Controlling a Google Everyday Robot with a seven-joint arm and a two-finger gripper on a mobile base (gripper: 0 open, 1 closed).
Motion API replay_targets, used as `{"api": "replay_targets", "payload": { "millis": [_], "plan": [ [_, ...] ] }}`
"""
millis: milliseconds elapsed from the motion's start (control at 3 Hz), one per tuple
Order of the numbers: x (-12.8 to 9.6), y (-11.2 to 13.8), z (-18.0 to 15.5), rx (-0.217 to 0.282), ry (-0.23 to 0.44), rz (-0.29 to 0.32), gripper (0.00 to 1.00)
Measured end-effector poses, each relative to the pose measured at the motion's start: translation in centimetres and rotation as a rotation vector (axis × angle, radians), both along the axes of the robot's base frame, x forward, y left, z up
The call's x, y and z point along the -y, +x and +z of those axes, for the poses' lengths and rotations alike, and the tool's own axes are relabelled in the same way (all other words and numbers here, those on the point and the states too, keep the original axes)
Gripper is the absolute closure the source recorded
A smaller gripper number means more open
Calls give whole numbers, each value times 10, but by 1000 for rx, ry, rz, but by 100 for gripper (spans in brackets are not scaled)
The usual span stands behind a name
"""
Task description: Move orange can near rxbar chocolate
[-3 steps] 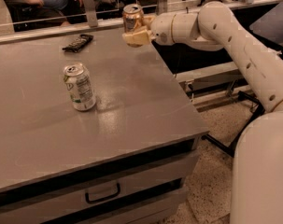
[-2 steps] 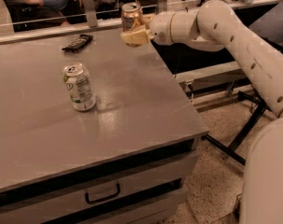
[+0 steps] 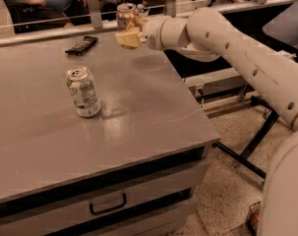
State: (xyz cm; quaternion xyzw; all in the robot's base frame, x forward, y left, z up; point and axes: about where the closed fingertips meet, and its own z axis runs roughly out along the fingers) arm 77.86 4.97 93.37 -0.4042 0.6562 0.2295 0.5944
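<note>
Now the copper-orange can (image 3: pixel 125 12), silver-topped and upright, is clamped in the gripper (image 3: pixel 128 32); the arm (image 3: pixel 237 50) reaches level over the bench's (image 3: pixel 153 117) far edge.

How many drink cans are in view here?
2. The orange can is in the gripper above the table, far side; the white and green can stands upright mid-table. None apparently hidden.

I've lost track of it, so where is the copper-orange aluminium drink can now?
In the camera view, the copper-orange aluminium drink can is held in the gripper near the far edge of the grey table, right of the flat black wrapped bar.
</note>
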Motion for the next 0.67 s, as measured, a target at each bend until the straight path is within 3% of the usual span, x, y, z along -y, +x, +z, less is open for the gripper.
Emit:
{"api": "replay_targets", "payload": {
  "millis": [667],
  "plan": [
    [-13,33,-4,-23,58,-87,100]
  ]
}}
